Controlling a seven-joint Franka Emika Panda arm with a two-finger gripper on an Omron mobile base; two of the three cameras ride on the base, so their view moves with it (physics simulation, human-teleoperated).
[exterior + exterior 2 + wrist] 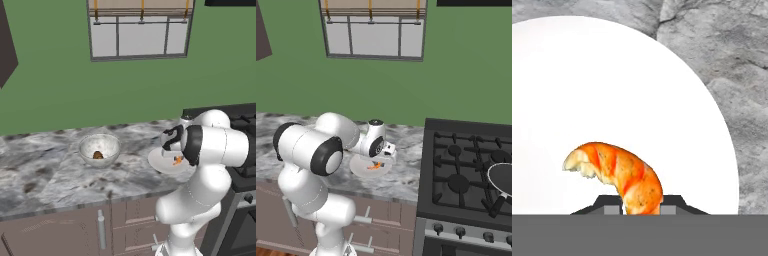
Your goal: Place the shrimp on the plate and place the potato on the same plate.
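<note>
Tool (642, 206) clenched on curved orange-striped shrimp (619, 175) (pale tail end) over white plate (587, 90).

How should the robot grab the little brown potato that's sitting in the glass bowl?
Probably straight down from above, since the glass bowl's walls ring the potato and block any approach from the side. The fingers should close across its short width near the middle, where the oval lump is roundest. The gripper is over the plate, with the shrimp between its tips.
</note>
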